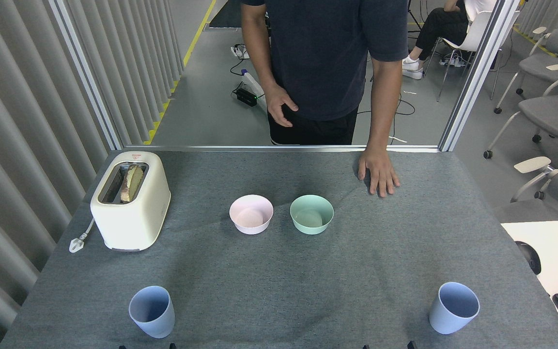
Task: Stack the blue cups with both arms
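Note:
Two pale blue cups stand upright and far apart near the front of the grey table. The left blue cup [152, 311] is at the front left, the right blue cup [454, 308] at the front right; both are empty. Of my left gripper [147, 347] only two small black tips show at the bottom edge, just below the left cup. Two similar tips of my right gripper [388, 346] poke in left of the right cup. Neither gripper touches a cup, and too little of them shows to judge their state.
A pink bowl [251, 214] and a mint-green bowl [311, 214] sit side by side mid-table. A cream toaster [131, 199] with bread stands at the left, its plug beside it. A person stands behind the table, one hand [379, 172] flat on its far edge.

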Tool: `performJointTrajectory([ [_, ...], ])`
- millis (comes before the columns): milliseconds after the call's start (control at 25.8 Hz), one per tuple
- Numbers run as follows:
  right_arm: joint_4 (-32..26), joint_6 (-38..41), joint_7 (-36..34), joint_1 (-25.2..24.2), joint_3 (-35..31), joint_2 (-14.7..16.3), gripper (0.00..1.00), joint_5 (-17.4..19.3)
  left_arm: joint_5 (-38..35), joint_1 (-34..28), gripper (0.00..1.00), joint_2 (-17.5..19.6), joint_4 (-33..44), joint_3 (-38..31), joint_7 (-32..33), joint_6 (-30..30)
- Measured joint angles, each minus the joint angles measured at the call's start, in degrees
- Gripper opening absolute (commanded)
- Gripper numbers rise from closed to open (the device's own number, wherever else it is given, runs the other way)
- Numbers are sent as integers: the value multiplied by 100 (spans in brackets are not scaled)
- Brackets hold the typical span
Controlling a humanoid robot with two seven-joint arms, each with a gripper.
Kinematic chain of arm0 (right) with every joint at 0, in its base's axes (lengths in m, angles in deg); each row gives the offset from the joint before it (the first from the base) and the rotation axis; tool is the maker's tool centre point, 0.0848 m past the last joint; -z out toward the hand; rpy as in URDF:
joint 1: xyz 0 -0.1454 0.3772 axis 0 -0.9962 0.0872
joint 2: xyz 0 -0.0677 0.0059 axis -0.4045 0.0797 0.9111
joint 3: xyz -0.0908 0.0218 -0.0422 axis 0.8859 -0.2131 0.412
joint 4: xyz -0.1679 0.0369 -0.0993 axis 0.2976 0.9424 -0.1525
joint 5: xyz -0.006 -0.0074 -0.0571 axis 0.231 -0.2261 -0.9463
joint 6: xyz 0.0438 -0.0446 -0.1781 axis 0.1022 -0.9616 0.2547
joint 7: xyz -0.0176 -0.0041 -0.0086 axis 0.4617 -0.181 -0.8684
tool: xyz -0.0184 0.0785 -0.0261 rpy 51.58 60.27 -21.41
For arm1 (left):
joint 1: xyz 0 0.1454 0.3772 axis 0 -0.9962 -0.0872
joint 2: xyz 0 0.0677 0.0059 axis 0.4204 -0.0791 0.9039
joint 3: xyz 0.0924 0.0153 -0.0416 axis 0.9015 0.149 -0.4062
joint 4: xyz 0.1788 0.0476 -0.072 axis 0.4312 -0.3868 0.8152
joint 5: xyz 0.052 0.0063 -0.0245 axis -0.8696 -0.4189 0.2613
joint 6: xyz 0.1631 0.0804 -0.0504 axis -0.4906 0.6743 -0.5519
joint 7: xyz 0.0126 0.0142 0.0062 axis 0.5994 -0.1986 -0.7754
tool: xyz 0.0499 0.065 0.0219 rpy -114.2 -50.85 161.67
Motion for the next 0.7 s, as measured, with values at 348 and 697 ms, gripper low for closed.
performJointTrajectory([
  [348,12,0,-1,-12,-7,5,100,5,-13,6,100,2,-172,-37,2,1],
  [697,24,4,-4,-16,-7,5,100,8,-39,559,100,18,-740,-59,2,72],
])
